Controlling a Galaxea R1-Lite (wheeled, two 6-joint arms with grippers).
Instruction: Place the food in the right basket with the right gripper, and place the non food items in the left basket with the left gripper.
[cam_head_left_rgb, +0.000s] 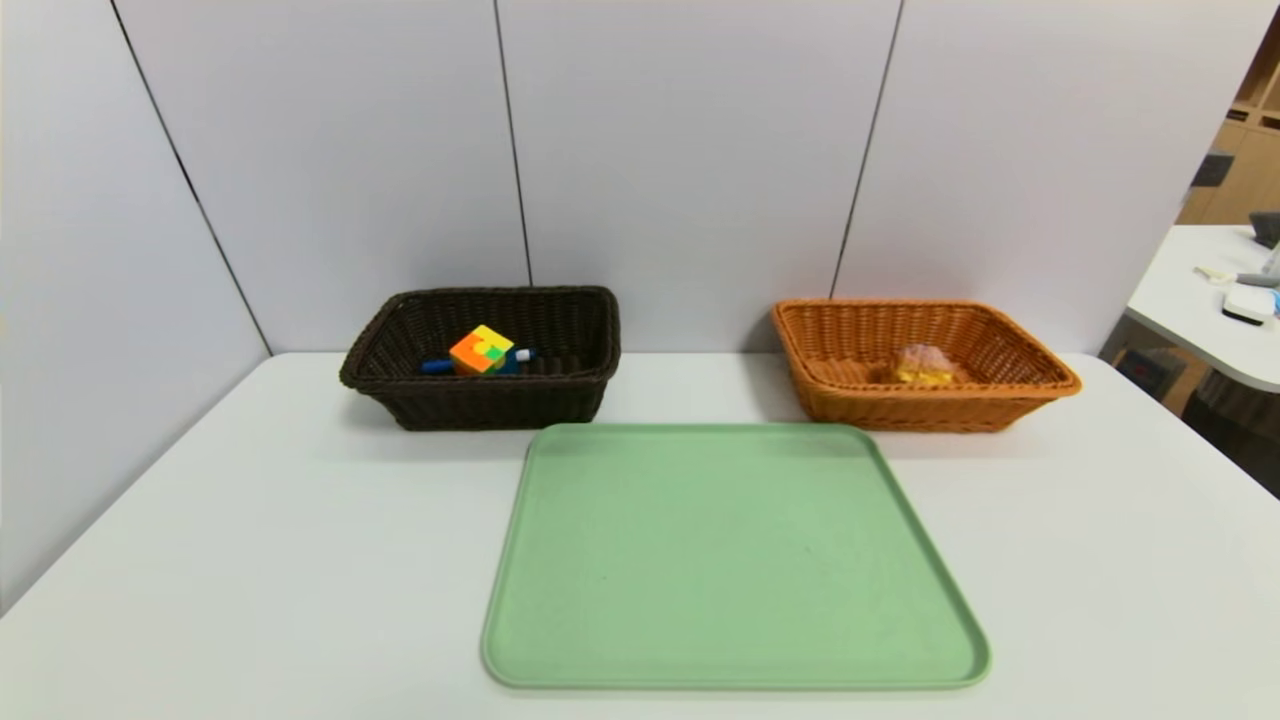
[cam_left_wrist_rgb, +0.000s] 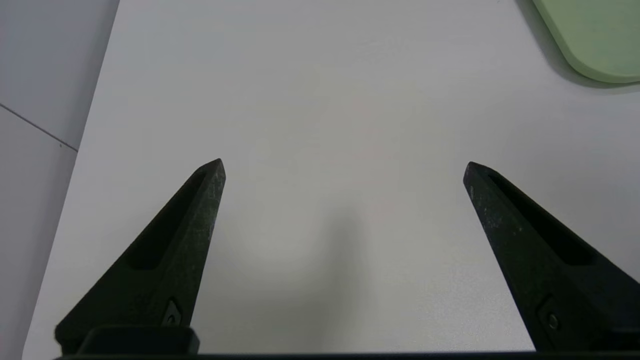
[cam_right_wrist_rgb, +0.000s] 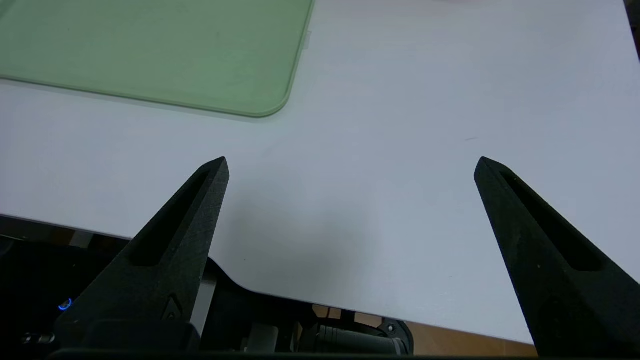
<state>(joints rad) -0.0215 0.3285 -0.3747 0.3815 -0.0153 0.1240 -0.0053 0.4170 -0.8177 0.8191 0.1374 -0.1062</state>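
Over the table (cam_head_left_rgb: 250, 520), both pincers (left (cam_left_wrist_rgb: 345, 165), right (cam_right_wrist_rgb: 350, 162)) hang spread wide.

The thin blue pen-like object (cam_head_left_rgb: 437, 366) in the dark brown woven basket (cam_head_left_rgb: 480, 400) is partly hidden behind the multicoloured puzzle cube (cam_head_left_rgb: 481, 350).

This looks like an office or lab test station: a plain white tabletop (cam_head_left_rgb: 200, 560) stands boxed in by pale grey partition panels (cam_head_left_rgb: 690, 150) joined at dark seams. Past the panels on the right, a second white rounded desk (cam_head_left_rgb: 1190, 300) carries small devices, with light wooden shelving (cam_head_left_rgb: 1245, 150) behind it.
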